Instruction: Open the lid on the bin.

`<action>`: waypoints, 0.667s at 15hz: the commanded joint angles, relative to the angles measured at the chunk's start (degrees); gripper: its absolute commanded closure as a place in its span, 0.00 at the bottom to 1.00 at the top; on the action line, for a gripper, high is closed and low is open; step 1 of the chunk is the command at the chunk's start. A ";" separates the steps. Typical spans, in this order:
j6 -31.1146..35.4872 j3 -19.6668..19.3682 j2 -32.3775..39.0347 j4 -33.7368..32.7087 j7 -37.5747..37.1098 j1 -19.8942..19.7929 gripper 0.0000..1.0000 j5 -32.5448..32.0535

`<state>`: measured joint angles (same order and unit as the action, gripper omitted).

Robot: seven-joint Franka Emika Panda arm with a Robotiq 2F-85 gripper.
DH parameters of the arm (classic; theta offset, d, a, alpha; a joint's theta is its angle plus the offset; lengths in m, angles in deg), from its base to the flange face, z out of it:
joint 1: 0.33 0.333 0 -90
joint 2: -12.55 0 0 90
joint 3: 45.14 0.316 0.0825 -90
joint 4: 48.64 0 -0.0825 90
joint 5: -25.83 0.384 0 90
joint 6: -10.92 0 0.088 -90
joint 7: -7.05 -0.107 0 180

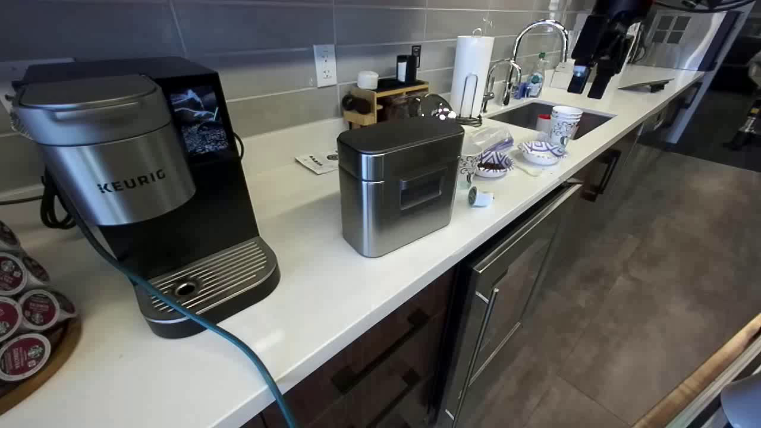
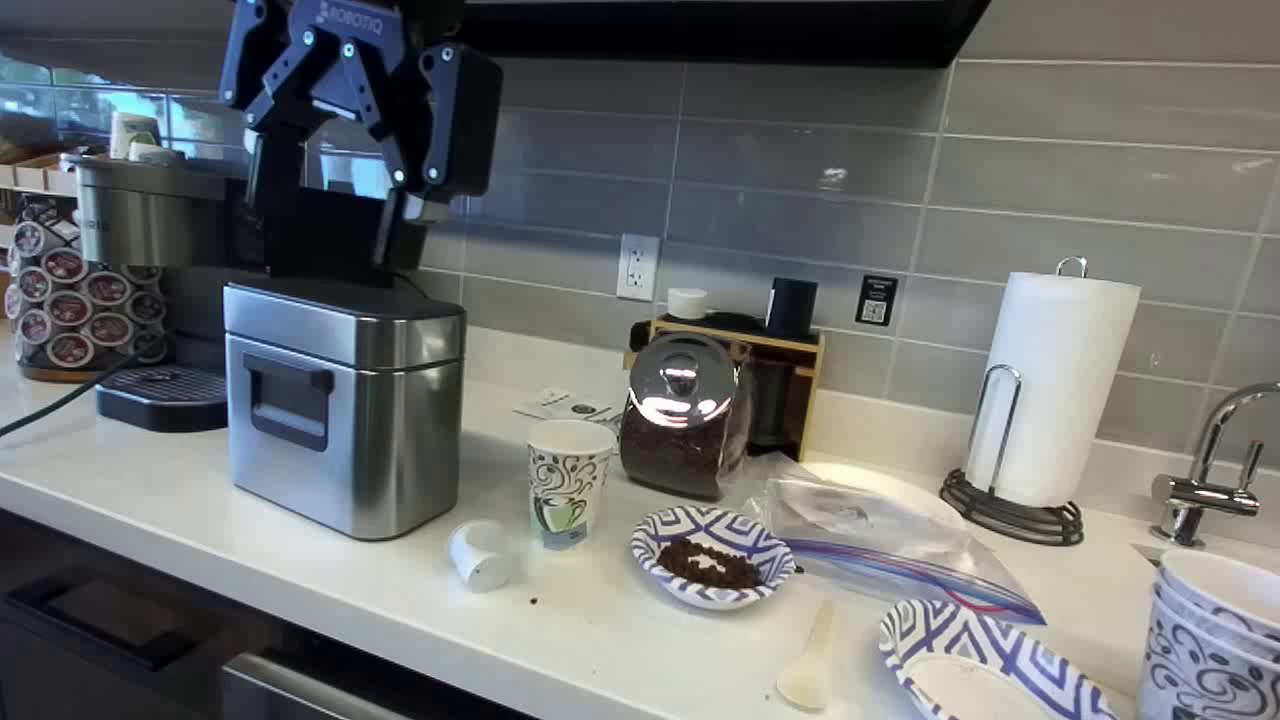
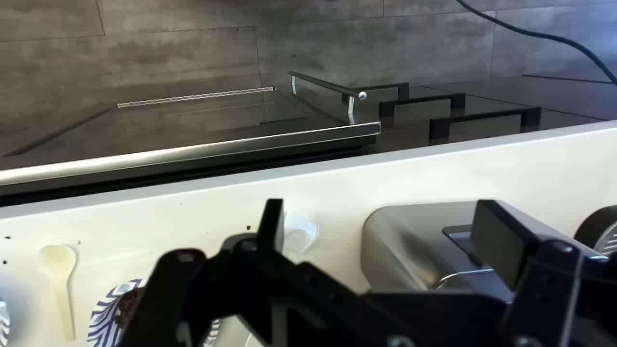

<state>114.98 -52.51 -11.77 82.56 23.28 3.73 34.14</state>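
Wrist view: the gripper (image 3: 379,219) has its fingers spread; in an exterior view it hangs well apart from the bin (image 1: 392,205), whose lid (image 1: 399,134) lies flat and closed on top. The bin stands upright on the counter (image 1: 315,249) between the Keurig (image 1: 148,196) and a white pod (image 1: 481,198); a cup (image 2: 570,480) stands just beside the pod, then a bowl (image 2: 700,525) holding dark bits (image 2: 735,575)

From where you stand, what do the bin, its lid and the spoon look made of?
Bin: likely brushed stainless steel; satin, metallic sheen with soft reflections.
Lid: probably plastic, low sheen; even dark grey without the bin's shine. Coated metal is possible.
Spoon: perhaps plastic, smooth-looking; even pale cream, no grain visible, though wood isn't ruled out.
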 commanded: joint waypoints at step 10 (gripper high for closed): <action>-0.31 -0.06 0.92 -0.82 2.02 -0.82 0.00 1.76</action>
<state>114.98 -52.51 -11.77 82.56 23.28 3.73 34.14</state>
